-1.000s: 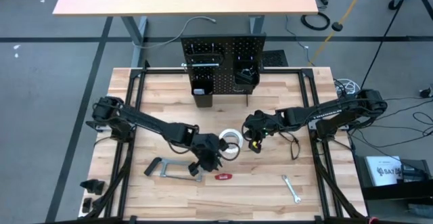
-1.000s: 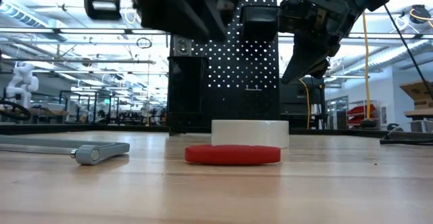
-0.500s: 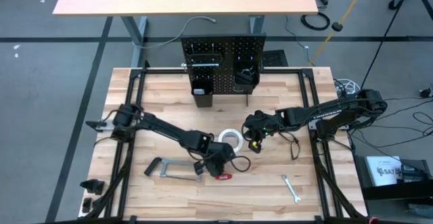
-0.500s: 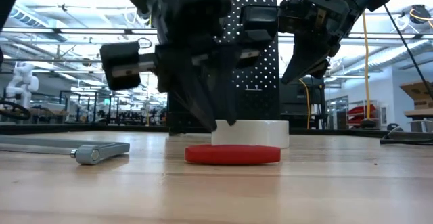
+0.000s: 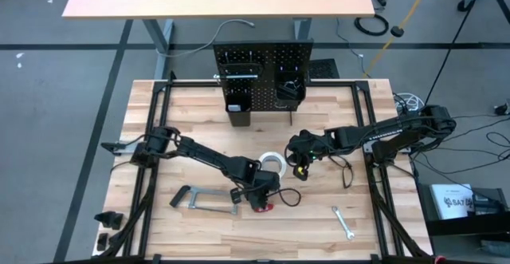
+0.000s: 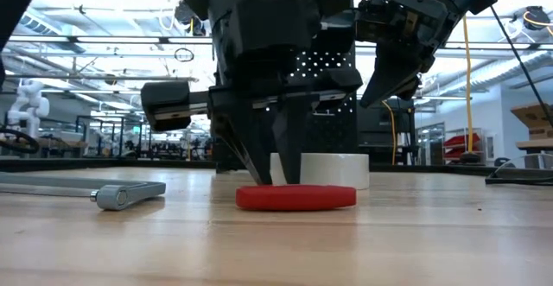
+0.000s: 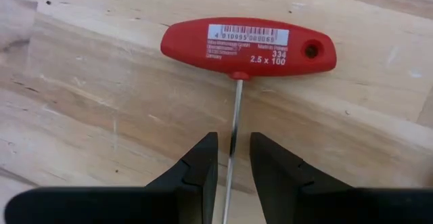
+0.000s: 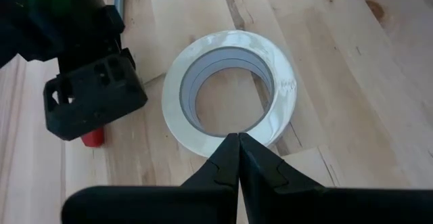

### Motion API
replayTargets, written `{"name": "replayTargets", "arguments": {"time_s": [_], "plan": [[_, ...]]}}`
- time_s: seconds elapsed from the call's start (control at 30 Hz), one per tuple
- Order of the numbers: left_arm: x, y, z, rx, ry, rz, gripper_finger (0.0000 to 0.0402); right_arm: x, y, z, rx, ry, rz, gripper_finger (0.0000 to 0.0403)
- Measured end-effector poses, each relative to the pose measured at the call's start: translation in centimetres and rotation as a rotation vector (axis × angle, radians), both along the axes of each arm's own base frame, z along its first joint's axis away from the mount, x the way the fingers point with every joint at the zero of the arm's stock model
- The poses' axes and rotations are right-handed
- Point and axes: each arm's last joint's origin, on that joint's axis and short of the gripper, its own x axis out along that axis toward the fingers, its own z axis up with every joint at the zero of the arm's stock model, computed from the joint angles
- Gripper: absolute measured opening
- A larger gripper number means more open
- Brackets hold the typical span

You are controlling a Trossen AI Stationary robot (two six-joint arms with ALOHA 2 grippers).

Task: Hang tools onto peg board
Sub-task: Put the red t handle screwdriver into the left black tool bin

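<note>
While the left hand [image 7: 232, 158] sits low over the table [image 5: 199, 120], its fingers [image 7: 200, 166] stand slightly apart, straddling the thin metal shaft of the red-handled tool [image 7: 247, 47] without visibly clamping it. Red handle lies flat on the wood, just past the fingertips; in the low view the left hand [image 6: 278, 167] reaches down to the red-handled tool [image 6: 296, 197]. White tape roll [image 5: 273, 163] lies flat just behind that, near table centre. Right hand [image 8: 237, 158] hovers above the tape roll [image 8: 230, 90], fingers pressed together, holding nothing. Grey hacksaw [image 5: 203, 199] lies on the table near the left hand; small wrench [image 5: 343, 222] lies well apart toward the right front. Peg board [image 5: 263, 65] stands upright at the table's far edge with two black bins [image 5: 239, 111] on it.
</note>
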Motion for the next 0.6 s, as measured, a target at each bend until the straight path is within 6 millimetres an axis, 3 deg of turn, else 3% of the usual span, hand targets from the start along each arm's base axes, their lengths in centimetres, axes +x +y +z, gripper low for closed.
{"name": "replayTargets", "arguments": {"time_s": [0.2,0.5,0.6], "plan": [[-0.05,0.01,0.06,0.007,-0.001,-0.018,0.0087,0.0,0.0,0.0,-0.001,0.0,0.001,0.0],[-0.3,0.04,-0.03,0.012,0.025,-0.017,0.0009,0.0,0.0,0.0,-0.001,-0.001,0.001,0.0],[-0.28,0.03,-0.04,0.004,0.028,0.009,0.0006,0.01,0.0,0.0,-0.001,-0.001,0.001,0.0]]}}
